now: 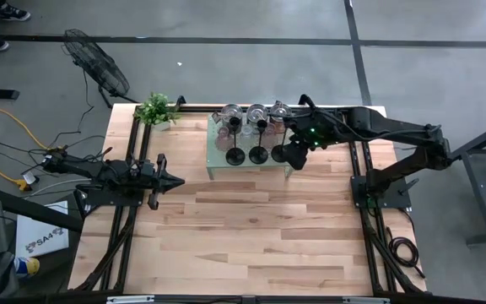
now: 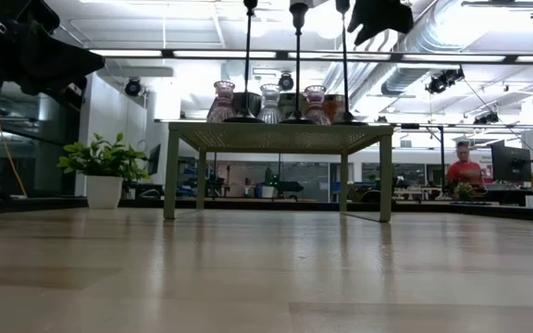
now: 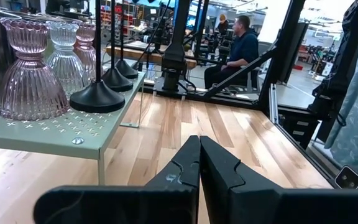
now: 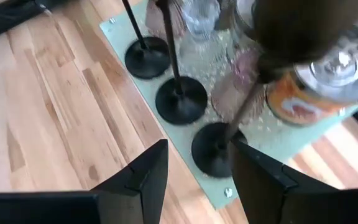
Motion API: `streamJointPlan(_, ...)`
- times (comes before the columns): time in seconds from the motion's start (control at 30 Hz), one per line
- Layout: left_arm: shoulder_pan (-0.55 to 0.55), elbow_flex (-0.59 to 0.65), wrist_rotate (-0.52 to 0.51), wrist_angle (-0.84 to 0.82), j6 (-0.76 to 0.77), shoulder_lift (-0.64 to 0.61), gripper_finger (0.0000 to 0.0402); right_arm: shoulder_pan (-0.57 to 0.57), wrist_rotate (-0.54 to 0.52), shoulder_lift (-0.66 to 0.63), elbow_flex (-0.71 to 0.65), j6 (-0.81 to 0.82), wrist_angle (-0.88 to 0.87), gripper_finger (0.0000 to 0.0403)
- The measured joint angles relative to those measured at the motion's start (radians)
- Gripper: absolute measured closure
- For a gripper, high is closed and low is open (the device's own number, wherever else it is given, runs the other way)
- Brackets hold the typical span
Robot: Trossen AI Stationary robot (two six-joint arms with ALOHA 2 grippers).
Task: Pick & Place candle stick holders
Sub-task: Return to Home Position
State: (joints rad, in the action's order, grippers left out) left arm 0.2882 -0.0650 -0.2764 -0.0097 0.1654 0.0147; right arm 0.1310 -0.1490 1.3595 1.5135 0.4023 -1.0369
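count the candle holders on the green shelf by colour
On the shelf:
black candle stick holders: 3
pink glass holders: 2
clear glass holder: 1
total: 6

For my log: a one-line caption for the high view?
Three candle stick holders in a row on the green shelf; right gripper open at the row's end, left gripper shut.
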Motion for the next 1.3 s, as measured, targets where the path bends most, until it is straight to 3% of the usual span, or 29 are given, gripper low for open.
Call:
streamJointPlan(0.13, 0.000, 0.000, -0.003, 0.000, 0.022, 0.000, 0.0401, 0.000, 0.004, -0.010, 0.000, 0.043, -0.061, 0.0242)
streamJointPlan(0.33, 0.000, 0.000, -0.003, 0.010, 0.024, 0.000, 0.0401, -0.021, 0.104, -0.081, 0.000, 0.048, -0.109, 0.0242)
streamJointPlan(0.57, 0.000, 0.046, 0.005, 0.060, 0.076, 0.002, 0.0402, -0.119, -0.030, -0.279, -0.072, 0.108, -0.010, 0.0242)
streamJointPlan(1.0, 0.000, 0.051, 0.005, 0.135, 0.014, -0.008, 0.0402, -0.236, -0.051, -0.748, -0.736, 0.164, 0.748, 0.0242)
streamJointPlan(1.3, 0.000, 0.053, 0.027, 0.205, -0.003, -0.006, 0.0402, -0.236, -0.014, -0.844, -1.139, 0.110, 1.407, 0.0242)
